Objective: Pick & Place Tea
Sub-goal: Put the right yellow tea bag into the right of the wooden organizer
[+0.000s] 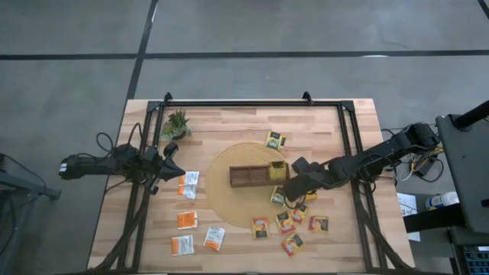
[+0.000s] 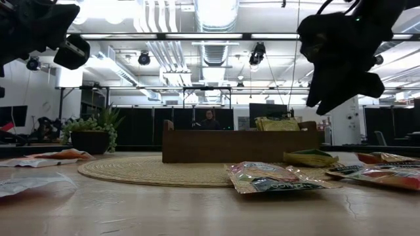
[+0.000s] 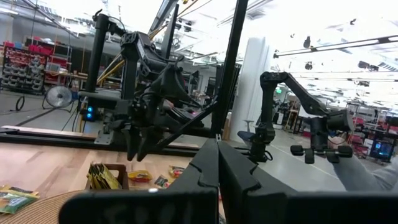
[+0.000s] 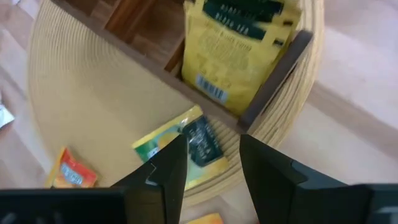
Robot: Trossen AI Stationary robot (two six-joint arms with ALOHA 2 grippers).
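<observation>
Right gripper (image 4: 211, 168) open above yellow-green tea sachet (image 4: 186, 146) just beside wooden tray (image 1: 248, 176); best lowered straight, fingers straddling sachet, clear of tray wall; left gripper (image 1: 170, 160) closed, well away.

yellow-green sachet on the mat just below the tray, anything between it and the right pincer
Nothing visible. The right pincer hangs open directly over the yellow-green sachet lying flat on the woven mat, beside the tray. The tray's end compartment next to it already holds yellow sachets.
</observation>
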